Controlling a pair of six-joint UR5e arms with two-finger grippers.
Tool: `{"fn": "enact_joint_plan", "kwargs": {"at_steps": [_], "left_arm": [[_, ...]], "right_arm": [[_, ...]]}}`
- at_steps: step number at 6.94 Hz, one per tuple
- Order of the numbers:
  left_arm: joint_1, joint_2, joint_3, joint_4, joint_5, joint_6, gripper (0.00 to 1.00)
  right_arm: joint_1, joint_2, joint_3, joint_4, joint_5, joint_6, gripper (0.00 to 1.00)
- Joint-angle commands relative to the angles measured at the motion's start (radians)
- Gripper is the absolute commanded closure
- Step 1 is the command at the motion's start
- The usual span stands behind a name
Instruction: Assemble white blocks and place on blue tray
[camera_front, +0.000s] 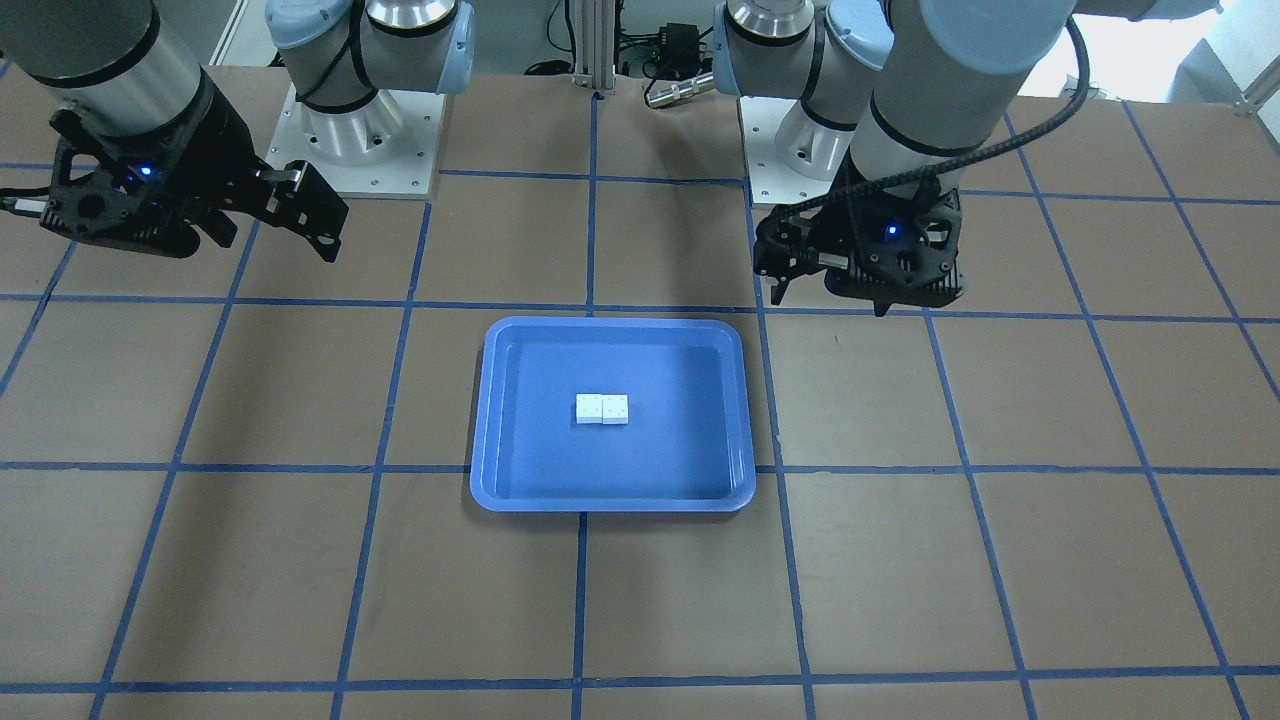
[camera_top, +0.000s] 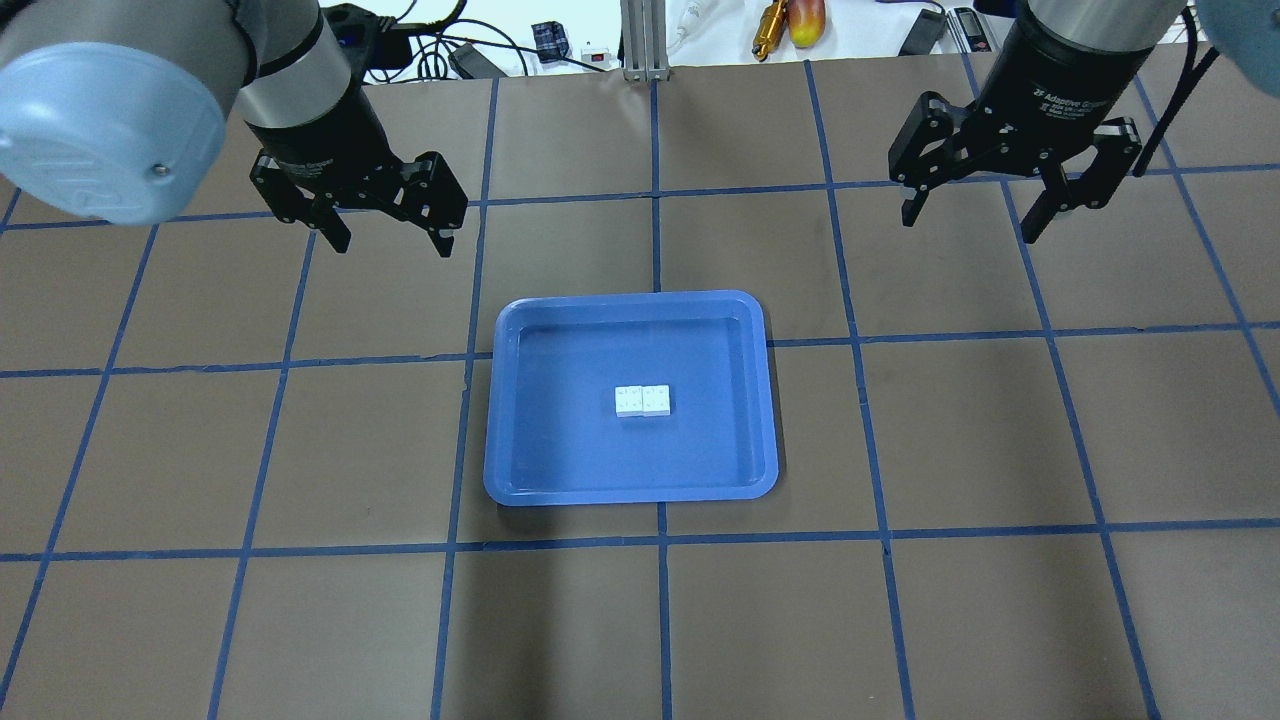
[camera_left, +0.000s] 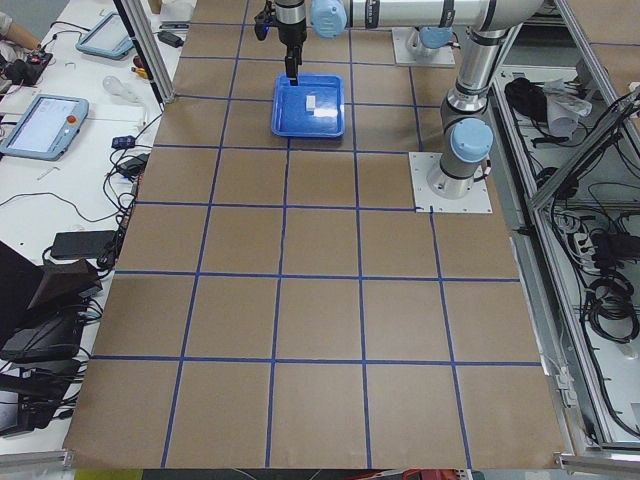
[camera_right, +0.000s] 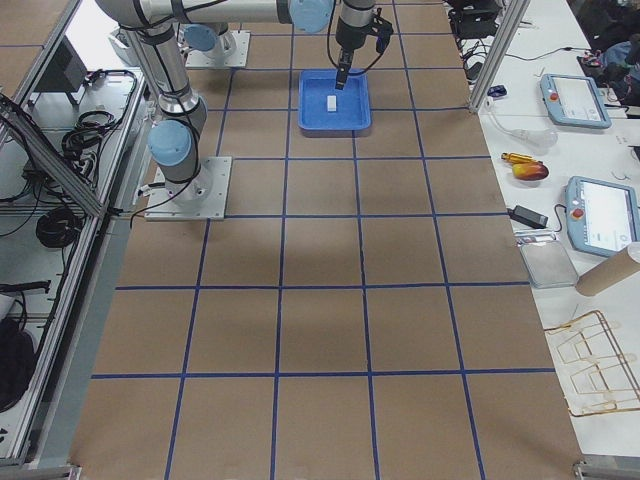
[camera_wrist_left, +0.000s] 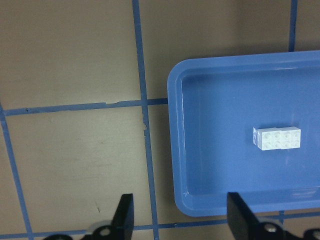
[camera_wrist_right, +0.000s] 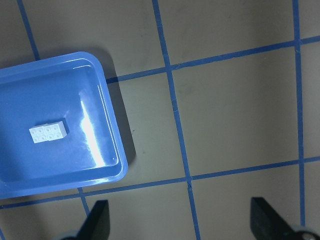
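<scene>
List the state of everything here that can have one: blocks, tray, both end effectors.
white blocks: side by side and touching, studs up, lying near the middle of the tray.
blue tray: right way up, holding only the two blocks.
left end effector: open, holding nothing, clear of the tray.
right end effector: open, holding nothing, clear of the tray.

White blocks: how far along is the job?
Done, it seems: the white blocks sit touching side by side in the blue tray. In hand: nothing; the left gripper and right gripper hang open, away from the tray. Left: nothing visible, though I cannot confirm they are locked together.
</scene>
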Motion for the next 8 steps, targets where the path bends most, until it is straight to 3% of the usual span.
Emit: {"fn": "enact_joint_plan", "kwargs": {"at_steps": [1, 4, 5, 8], "left_arm": [[0.017, 0.064, -0.003, -0.009, 0.002, 0.102, 0.0], [0.077, 0.094, 0.0, -0.014, -0.014, 0.16, 0.0], [0.086, 0.095, -0.009, -0.015, -0.014, 0.155, 0.0], [0.086, 0.086, -0.002, -0.027, -0.006, 0.1, 0.0]], "right_arm": [[0.012, -0.017, 0.023, -0.041, -0.032, 0.015, 0.0], [0.012, -0.045, 0.017, -0.032, -0.038, 0.016, 0.0], [0.012, -0.072, 0.023, -0.025, -0.088, 0.015, 0.0], [0.013, -0.072, 0.026, -0.024, -0.07, 0.013, 0.0]]}}
